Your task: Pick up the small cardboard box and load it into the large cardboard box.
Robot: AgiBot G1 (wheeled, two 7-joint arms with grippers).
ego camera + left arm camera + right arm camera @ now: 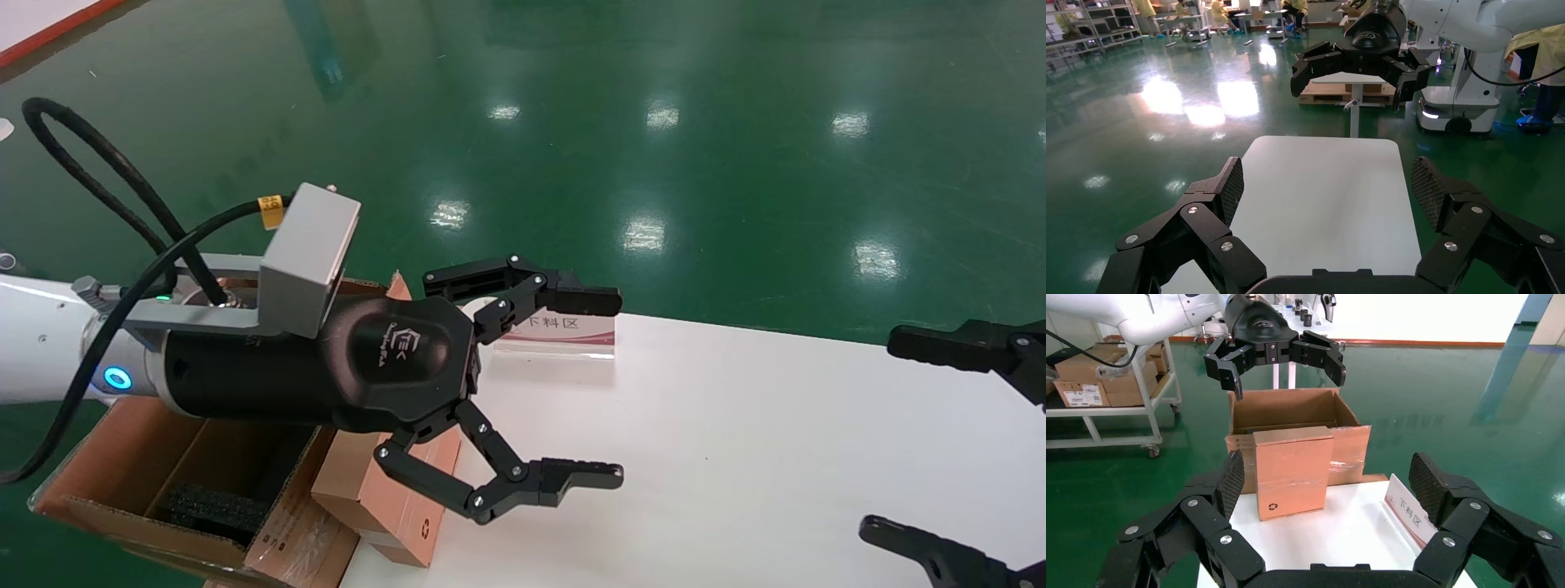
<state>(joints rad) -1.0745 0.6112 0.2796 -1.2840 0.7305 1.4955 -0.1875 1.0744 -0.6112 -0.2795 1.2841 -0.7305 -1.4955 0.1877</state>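
Note:
The small cardboard box [392, 502] stands upright at the white table's left edge, its recycling symbol low on the side; the right wrist view [1294, 471] shows it whole. The large cardboard box [122, 457] sits open at the table's left end with black foam inside, and shows behind the small box [1291, 410]. My left gripper [609, 386] is open and empty, above and apart from the small box, and shows over both boxes in the right wrist view [1275, 352]. My right gripper [882, 437] is open and empty at the table's right side.
A white table [735, 457] carries a small sign card [564, 331] near its far left edge, also in the right wrist view [1410, 511]. A cart with stacked cartons [1101, 373] stands farther off. Green floor surrounds the table.

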